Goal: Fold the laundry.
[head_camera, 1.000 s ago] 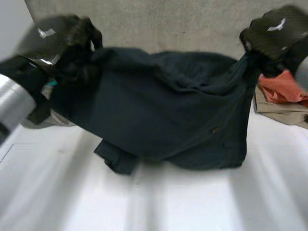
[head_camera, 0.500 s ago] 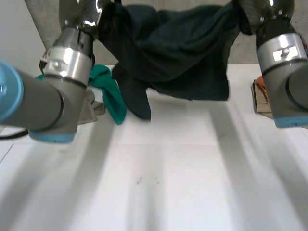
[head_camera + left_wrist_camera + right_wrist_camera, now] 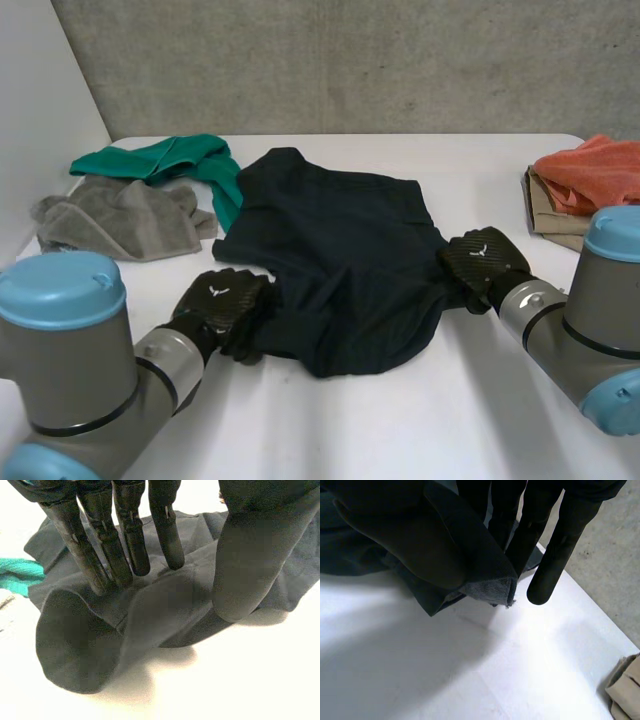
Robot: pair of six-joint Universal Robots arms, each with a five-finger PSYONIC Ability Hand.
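The dark navy cloth garment [image 3: 335,270] is spread out on the middle of the white table [image 3: 400,430]. Its long axis runs from the robot's side away toward the grey concrete wall [image 3: 350,60], with the far end leaning slightly left. The narrower far end is pointed at the wall, and the near end is rumpled and doubled over.

The left hand [image 3: 222,308] is planted on the near left corner. The right hand [image 3: 480,262] is placed at the right edge. From above, just the backs of the hands are offered.

The grips are shown by the wrist views. In the left one, straight fingers [image 3: 127,535] are pressed onto the matte cloth. The thumb is set well apart, a soft hump is raised between them, and nothing is clamped. In the right one, a thick hem with a frayed grey edge is pinched between thumb and fingers [image 3: 535,515], while one finger is held straight, clear of the cloth.

A crumpled teal cloth [image 3: 180,160] and a grey terry towel [image 3: 120,215] are seen at the far left. At the far right, an orange cloth [image 3: 590,170] is stacked on a folded beige cloth [image 3: 548,215].
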